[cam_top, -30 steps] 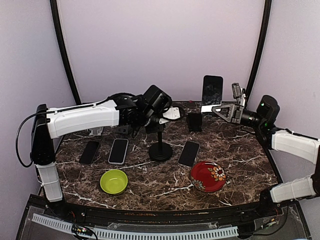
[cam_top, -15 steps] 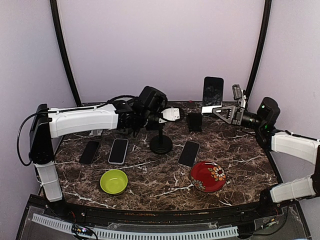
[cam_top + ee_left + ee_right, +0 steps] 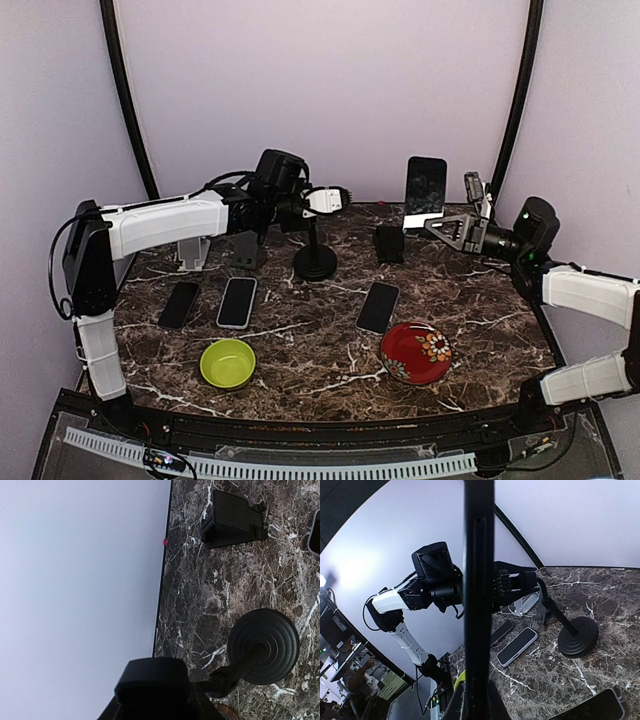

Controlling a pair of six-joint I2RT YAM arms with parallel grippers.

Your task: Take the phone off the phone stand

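Observation:
A black phone [image 3: 425,183] stands upright in the air at the back right, held by its lower edge in my right gripper [image 3: 432,220], which is shut on it. In the right wrist view the phone [image 3: 479,580] shows edge-on, rising from the gripper [image 3: 479,700]. The phone stand has a round black base [image 3: 315,265], a thin pole and a black clamp head [image 3: 326,200], which holds no phone. My left gripper [image 3: 303,202] is shut on the head. In the left wrist view the base [image 3: 263,646] lies above and to the right of a dark block [image 3: 152,687] that hides my fingers.
Three phones lie flat on the marble table [image 3: 480,320]: two at left [image 3: 180,303] [image 3: 237,301], one at centre [image 3: 378,306]. A green bowl [image 3: 228,362] and a red bowl [image 3: 416,353] sit in front. Small black stands [image 3: 388,243] [image 3: 248,250] and a white stand [image 3: 192,252] sit behind.
My left arm has swung back and to the left, dragging the phone stand with it toward the rear of the table. The right gripper and phone have hardly moved.

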